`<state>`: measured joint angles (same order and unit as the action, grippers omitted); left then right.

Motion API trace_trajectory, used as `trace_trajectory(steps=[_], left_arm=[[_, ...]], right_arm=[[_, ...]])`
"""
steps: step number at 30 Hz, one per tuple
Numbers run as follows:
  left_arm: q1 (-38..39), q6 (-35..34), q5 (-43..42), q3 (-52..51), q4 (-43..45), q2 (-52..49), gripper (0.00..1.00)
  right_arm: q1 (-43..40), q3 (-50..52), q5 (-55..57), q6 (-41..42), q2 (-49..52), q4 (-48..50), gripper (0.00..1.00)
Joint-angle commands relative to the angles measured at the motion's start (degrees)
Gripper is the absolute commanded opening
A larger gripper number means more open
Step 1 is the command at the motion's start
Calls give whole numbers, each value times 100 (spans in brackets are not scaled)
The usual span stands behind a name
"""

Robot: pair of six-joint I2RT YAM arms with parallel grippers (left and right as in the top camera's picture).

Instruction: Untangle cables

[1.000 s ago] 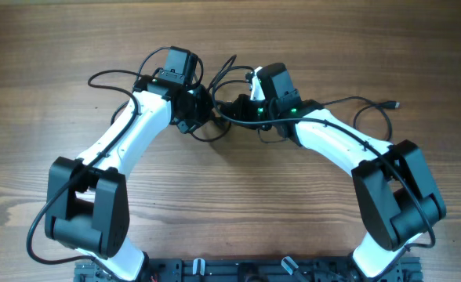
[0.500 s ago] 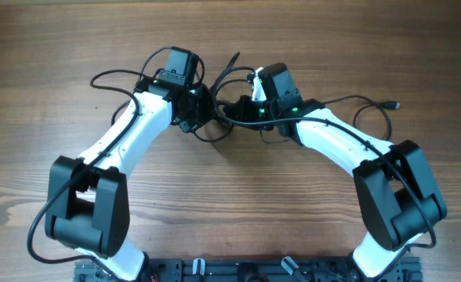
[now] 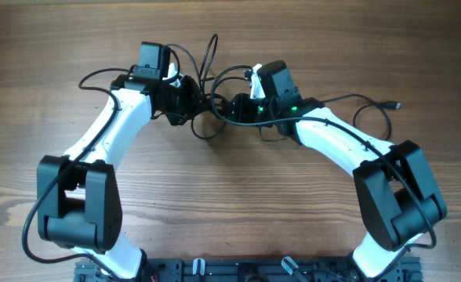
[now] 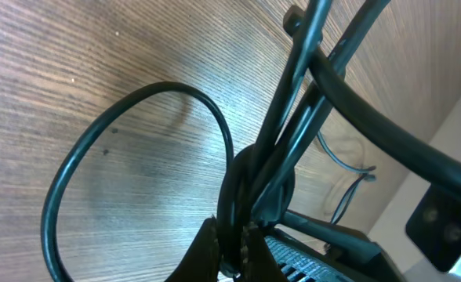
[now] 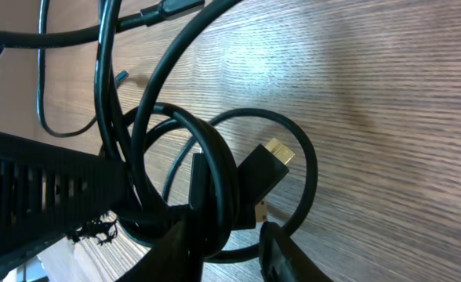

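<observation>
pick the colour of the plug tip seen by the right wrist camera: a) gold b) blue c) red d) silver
a: the black plug, hanging among the looped cables above the wooden table, ends in a gold-coloured tip

Cables (image 3: 217,116) are bunched at far centre of table (image 3: 230,204), between left gripper (image 3: 195,103) on the left and right gripper (image 3: 232,106) on the right. One loop is thrown left, behind left arm (image 3: 117,129). One strand is run right, behind right arm (image 3: 332,141), and ends in a plug (image 3: 393,104) at far right. Left wrist view: strands are crossed just ahead of the fingertips, with a loop hanging above the table to their left. Right wrist view: second plug (image 5: 271,160) is hanging inside a loop, just ahead of the fingers.
</observation>
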<state>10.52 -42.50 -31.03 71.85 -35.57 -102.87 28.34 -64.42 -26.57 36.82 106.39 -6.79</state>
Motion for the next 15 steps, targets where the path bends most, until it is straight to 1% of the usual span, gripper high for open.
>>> trace_trajectory(steps=[1, 3, 7, 8, 9, 10, 12, 15], left_arm=[[0, 636, -282, 151, -72, 76, 4], [-4, 844, -302, 151, -109, 76, 4], [-4, 1471, -308, 151, -133, 76, 4], [-4, 1650, -310, 151, -144, 76, 4], [-4, 1897, -313, 151, -164, 76, 4], [-4, 2046, -326, 151, -175, 76, 4], [-4, 2369, -372, 151, -210, 76, 4], [-17, 2892, -538, 151, -295, 76, 4]], right_arm=[[24, 107, -44, 133, 33, 234, 28], [24, 107, -44, 125, 33, 234, 21], [7, 107, 170, 68, 33, 46, 20], [0, 107, 273, 68, 33, 15, 18], [-22, 107, 378, 66, 33, -9, 7], [-31, 107, 404, 63, 33, -7, 4], [-35, 107, 433, 22, 33, -4, 4], [-44, 107, 433, -442, 33, -2, 4]])
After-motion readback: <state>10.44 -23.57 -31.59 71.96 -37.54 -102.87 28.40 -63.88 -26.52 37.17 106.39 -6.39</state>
